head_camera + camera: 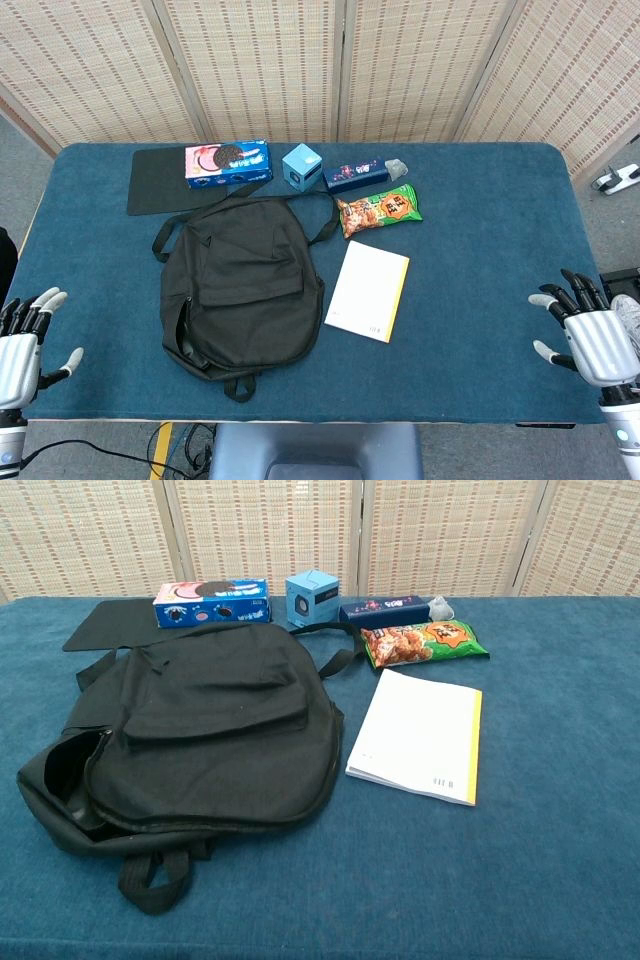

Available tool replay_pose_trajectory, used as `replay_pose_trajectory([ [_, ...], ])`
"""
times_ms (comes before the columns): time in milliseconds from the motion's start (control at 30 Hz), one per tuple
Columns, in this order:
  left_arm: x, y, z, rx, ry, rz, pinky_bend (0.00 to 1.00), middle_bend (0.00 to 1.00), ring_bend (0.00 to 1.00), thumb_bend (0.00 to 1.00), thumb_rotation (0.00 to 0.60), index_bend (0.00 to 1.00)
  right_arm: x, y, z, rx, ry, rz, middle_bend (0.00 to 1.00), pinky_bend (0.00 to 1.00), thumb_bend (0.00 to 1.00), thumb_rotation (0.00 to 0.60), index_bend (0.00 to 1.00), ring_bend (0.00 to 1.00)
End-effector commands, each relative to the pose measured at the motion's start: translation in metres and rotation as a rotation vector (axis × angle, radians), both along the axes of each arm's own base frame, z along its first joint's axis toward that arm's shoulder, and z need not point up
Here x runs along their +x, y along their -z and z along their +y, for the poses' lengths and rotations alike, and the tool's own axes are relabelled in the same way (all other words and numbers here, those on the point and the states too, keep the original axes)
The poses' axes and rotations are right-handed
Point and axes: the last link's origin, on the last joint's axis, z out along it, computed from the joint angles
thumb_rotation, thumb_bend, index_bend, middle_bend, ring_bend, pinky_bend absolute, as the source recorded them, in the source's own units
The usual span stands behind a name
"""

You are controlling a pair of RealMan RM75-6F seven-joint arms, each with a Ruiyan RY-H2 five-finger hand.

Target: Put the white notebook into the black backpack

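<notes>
A white notebook (pixel 368 291) (pixel 418 734) with a yellow spine edge lies flat on the blue table, just right of the black backpack (pixel 243 282) (pixel 195 728). The backpack lies flat with its zip gaping along the near left side. My left hand (pixel 22 352) hovers at the table's near left corner, fingers spread and empty. At the near right edge my right hand (pixel 590 335) is likewise spread and holds nothing. Both hands are far from the notebook and absent from the chest view.
Along the far side lie a black mat (pixel 163 180), a blue cookie box (pixel 228 163) (pixel 212 601), a light blue cube (pixel 301 165) (pixel 311 597), a dark blue packet (pixel 356 175) (pixel 382 609) and a green snack bag (pixel 378 211) (pixel 424 642).
</notes>
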Motion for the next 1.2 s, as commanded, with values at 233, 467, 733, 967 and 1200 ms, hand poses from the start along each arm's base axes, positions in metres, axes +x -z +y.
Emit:
replay_pose_trajectory([
  [233,0.001,-0.001,0.002,0.003,0.001,0.005,0.02,0.12,0.1,0.27,0.6,0.18,0.005,0.002,-0.006,0.01,-0.024,0.007,0.25,0.08,0.04,0.6,0.32,0.06],
  [467,0.0,-0.002,0.001,0.006,-0.006,0.005,0.02,0.12,0.1,0.27,0.6,0.18,0.005,0.004,-0.008,0.01,-0.027,0.003,0.25,0.08,0.04,0.6,0.32,0.06],
  [733,0.001,-0.003,0.002,0.009,-0.001,0.006,0.02,0.12,0.1,0.27,0.6,0.18,0.006,0.002,-0.008,0.004,-0.032,0.004,0.25,0.08,0.04,0.6,0.32,0.06],
  [967,0.001,-0.004,0.001,0.007,0.001,0.004,0.02,0.12,0.1,0.27,0.6,0.18,0.016,0.008,-0.017,0.039,-0.073,0.011,0.25,0.08,0.04,0.6,0.32,0.06],
  [1200,0.002,-0.004,0.0,0.003,0.012,0.001,0.02,0.12,0.1,0.27,0.6,0.18,0.045,0.042,-0.045,0.172,-0.19,0.017,0.25,0.08,0.04,0.6,0.32,0.06],
])
